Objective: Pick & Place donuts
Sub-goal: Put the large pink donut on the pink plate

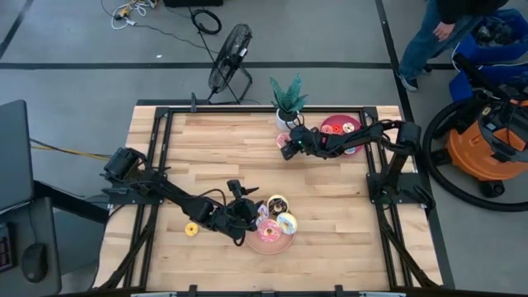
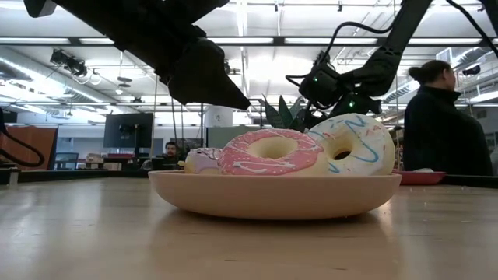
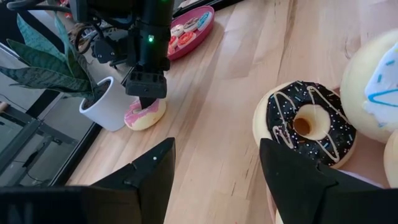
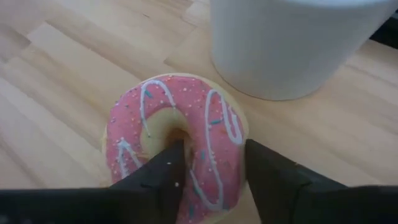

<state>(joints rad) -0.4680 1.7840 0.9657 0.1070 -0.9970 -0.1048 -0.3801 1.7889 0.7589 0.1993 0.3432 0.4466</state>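
My right gripper [image 1: 287, 147] stands at the table's far side beside the white plant pot [image 4: 292, 43], open around one side of a pink donut with white drizzle [image 4: 180, 137] that lies flat on the wood. My left gripper [image 3: 217, 180] is open and hovers over the table's near middle, just left of the pink plate [image 1: 270, 246], touching nothing. That plate carries a pink donut [image 2: 268, 152], a white and blue donut [image 2: 354, 144] and a chocolate donut [image 3: 305, 121] at its far edge. A small yellow donut [image 1: 191, 229] rests on the wood to the left. My right gripper straddles one side of the pink donut's ring [image 4: 211, 146] but does not hold it yet. One finger [image 4: 168, 165] is in the hole and the other [image 4: 267, 174] is outside the rim. The fingers come from above, pointing down. The donut lies flat on the table next to the pot.
A dark red plate [image 1: 356, 122] with several small donuts sits at the far right, behind the right arm. The potted plant [image 1: 289, 97] stands at the far edge, close to the right gripper. A person [image 2: 436, 124] is beyond the table. Bare wood lies between the two plates.
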